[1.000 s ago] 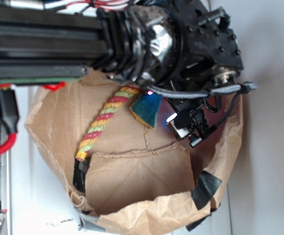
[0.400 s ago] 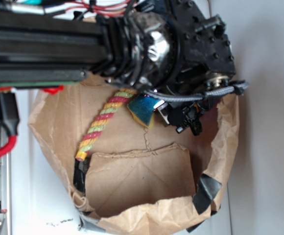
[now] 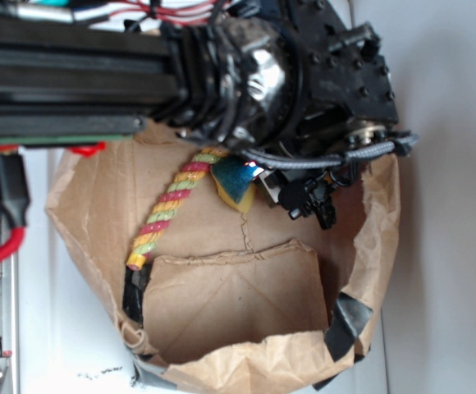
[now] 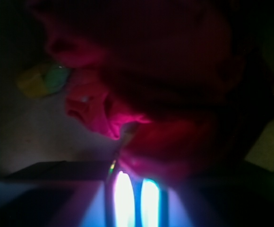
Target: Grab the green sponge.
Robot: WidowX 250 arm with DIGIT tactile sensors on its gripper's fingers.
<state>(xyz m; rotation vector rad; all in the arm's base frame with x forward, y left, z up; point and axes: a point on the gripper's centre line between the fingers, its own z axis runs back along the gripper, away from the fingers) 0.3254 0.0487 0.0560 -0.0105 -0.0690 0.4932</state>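
- Up close the wrist camera is mostly dark, just a red fabric flower [image 4: 127,101] filling the frame, a yellow-green blob of rope end off to the left, and bright glare at the bottom.
- From the outside view, the gripper [image 3: 283,185] sits low inside the brown paper bag [image 3: 238,304], tucked under the black arm [image 3: 139,70]. Honestly can't tell if its fingers are spread or pinching.
- The green sponge [image 3: 234,182] is tilted, yellow foam edge down, right against the gripper's left side.
- The twisted rope [image 3: 168,209] runs diagonally just beside the sponge.
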